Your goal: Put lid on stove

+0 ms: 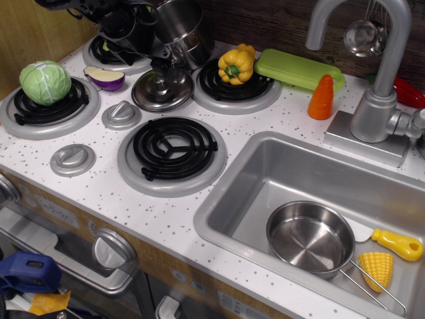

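The round shiny steel lid (163, 90) with a small central knob lies flat on the white speckled stove top (99, 186), between the two back burners and just behind the bare front coil burner (174, 148). My black gripper (159, 64) hangs at the top of the view, directly over the lid's back edge, with a fingertip close to the knob. Its jaws are dark and partly merged with the arm, so I cannot tell whether they are open or shut.
A steel pot (179, 30) stands behind the lid. A cabbage (45, 81) sits on the left burner, an eggplant half (105, 78) beside it, a yellow pepper (236, 64) on the back right burner. Two grey dials (121, 114) lie left. The sink (265, 166) holds a steel pan (310, 236).
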Robot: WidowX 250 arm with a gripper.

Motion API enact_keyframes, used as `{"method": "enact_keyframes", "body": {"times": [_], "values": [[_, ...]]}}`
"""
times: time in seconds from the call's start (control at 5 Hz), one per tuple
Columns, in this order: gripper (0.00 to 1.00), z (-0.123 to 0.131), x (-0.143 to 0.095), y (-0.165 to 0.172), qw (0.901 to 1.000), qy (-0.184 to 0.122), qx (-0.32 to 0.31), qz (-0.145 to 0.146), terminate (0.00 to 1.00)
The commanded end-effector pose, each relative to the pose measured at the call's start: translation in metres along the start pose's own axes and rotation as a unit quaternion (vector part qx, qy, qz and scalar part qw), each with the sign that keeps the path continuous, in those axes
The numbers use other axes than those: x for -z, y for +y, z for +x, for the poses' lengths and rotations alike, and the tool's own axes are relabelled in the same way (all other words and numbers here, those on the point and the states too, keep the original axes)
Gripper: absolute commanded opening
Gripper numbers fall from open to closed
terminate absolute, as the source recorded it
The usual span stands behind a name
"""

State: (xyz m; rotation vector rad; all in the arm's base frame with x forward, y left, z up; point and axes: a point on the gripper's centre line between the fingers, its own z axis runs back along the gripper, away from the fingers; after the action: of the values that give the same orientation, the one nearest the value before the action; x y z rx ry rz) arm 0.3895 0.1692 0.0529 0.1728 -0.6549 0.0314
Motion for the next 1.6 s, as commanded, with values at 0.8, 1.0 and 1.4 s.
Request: {"method": "enact_keyframes", "body": {"times": [0.8,1.0,1.4], "values": [[1.0,0.0,0.023,-0.004,0.9993,-0.015,0.0,-0.034,0.0],[0.0,0.002,0.023,-0.004,0.9994,-0.011,-0.002,-0.033,0.0],[0.0,0.008,0.011,-0.008,0.9994,0.001,-0.01,-0.032,0.0]]}}
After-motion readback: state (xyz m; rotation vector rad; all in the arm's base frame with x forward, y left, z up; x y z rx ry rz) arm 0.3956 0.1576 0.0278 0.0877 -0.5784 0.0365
